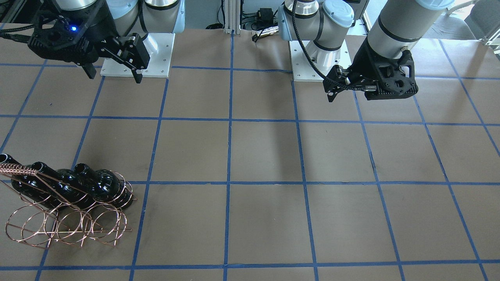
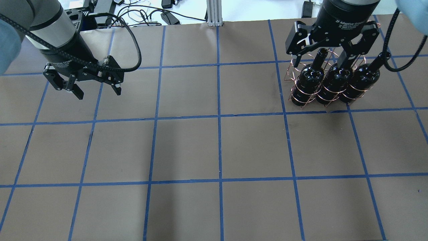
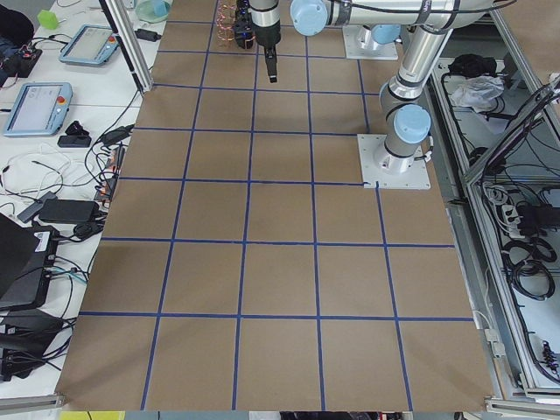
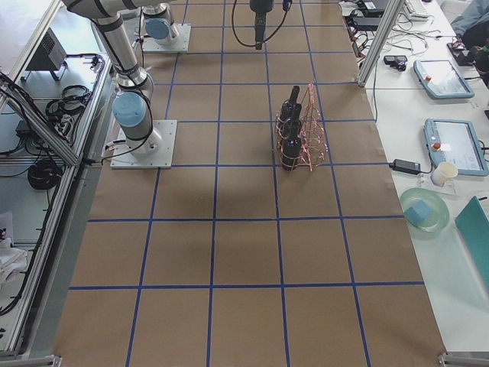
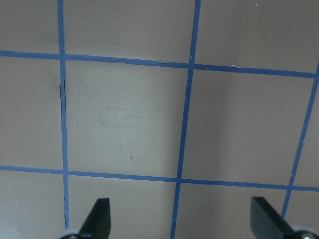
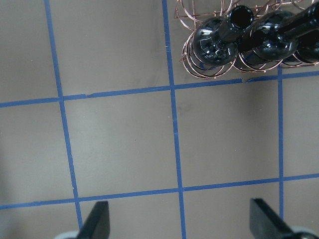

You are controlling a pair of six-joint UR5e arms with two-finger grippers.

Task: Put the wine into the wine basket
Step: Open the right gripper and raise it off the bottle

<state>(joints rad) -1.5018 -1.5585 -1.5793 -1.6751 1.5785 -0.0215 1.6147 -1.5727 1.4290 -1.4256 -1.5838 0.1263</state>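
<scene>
Logging three wine bottles (image 2: 309, 78) sitting necks-up, upright, in the wine basket (image 1: 74, 218), below and just off the right gripper (image 1: 114, 77), the nearer, jaws gaping wide and empty; logging the left gripper (image 2: 98, 93) well apart, equally wide, holding nothing.

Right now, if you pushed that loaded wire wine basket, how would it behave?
The wine basket is thin wire, so it may flex. Holding three wine bottles, it is likely heavy. They fill one side only, so it might tip.

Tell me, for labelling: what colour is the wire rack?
The rack is copper; front-facing view shows it best.
</scene>
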